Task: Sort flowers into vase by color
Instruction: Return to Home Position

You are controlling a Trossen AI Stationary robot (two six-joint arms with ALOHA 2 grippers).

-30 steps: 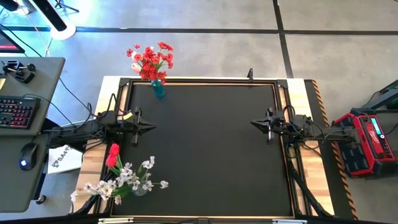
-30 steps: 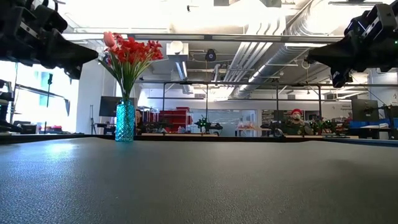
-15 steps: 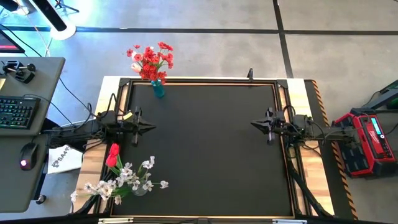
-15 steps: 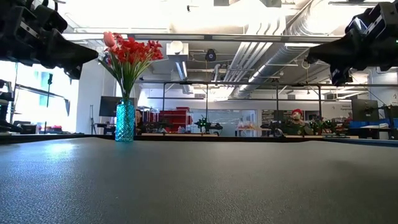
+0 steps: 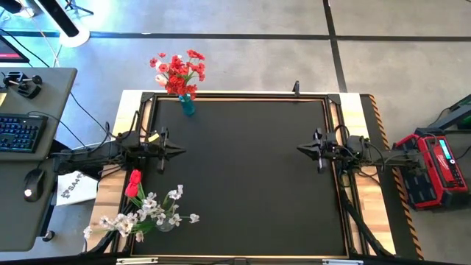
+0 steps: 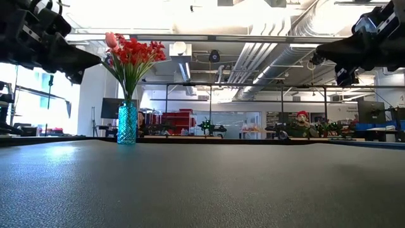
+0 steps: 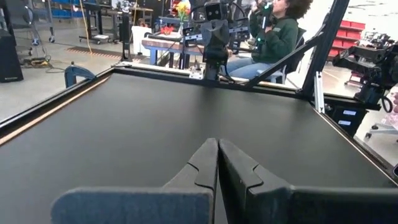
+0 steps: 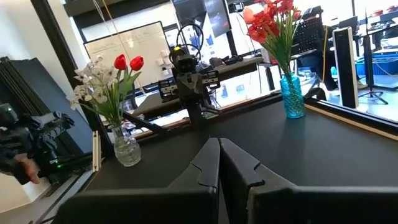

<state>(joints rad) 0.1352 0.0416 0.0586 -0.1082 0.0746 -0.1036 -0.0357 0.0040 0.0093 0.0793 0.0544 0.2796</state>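
Both pressed together, left hand (image 5: 180, 150), right hand (image 5: 299, 148), red flowers (image 5: 176, 70) in blue vase (image 5: 187, 106)

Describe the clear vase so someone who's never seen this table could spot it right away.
On the black table top, look along the edge beside the left arm: a vase stands near each end. The clear vase holds white blossoms and two red tulips; the blue vase holds a red bunch.

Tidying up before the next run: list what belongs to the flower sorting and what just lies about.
Job: blue vase with red flowers; clear vase with white flowers and red tulips; left gripper and right gripper, both shut, at the mat's sides.
Lying about: keyboard, mouse, red case.
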